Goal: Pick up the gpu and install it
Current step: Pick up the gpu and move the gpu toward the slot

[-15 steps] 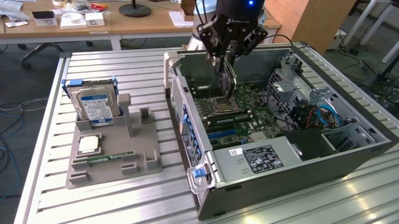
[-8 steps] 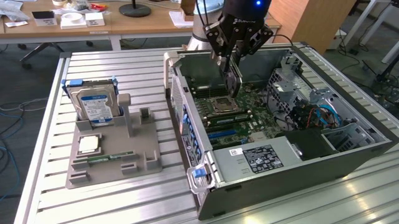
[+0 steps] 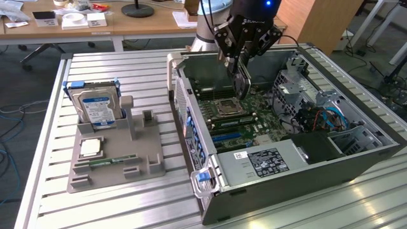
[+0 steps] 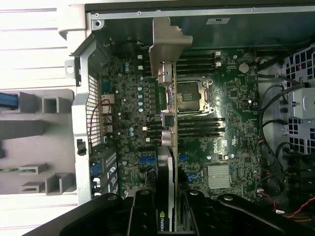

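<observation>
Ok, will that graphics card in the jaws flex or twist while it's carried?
Probably stiff: the graphics card hangs straight below the gripper, no sag. Likely fragile, with bare circuitry exposed along its edge. The metal bracket at one end may weight it unevenly.

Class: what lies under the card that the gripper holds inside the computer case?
Under the card, held in the gripper, lies the green motherboard, its processor socket showing alongside. The strip directly beneath the card's edge is covered.
</observation>
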Tool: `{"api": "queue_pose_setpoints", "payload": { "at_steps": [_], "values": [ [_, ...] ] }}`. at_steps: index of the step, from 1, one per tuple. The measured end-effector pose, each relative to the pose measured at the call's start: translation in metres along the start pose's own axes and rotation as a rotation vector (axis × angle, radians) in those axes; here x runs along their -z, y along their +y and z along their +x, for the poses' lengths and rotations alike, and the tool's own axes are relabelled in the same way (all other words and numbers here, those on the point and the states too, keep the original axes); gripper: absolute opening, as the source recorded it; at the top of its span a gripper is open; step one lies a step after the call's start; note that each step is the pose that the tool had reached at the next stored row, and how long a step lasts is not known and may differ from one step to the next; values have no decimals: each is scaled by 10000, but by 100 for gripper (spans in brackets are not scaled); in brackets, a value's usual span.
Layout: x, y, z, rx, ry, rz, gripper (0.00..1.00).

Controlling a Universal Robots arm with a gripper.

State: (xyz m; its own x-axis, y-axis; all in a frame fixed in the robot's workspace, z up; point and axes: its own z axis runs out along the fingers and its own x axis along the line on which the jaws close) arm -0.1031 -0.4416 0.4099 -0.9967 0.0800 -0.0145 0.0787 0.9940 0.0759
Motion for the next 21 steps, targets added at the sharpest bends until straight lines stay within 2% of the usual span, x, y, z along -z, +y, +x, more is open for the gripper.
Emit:
{"api": "queue_pose_setpoints", "payload": {
  "at_steps": [8,21],
  "values": [
    [-1,3,-29,1,0,0,27],
    [-6,25,-312,1,0,0,27]
  ]
}}
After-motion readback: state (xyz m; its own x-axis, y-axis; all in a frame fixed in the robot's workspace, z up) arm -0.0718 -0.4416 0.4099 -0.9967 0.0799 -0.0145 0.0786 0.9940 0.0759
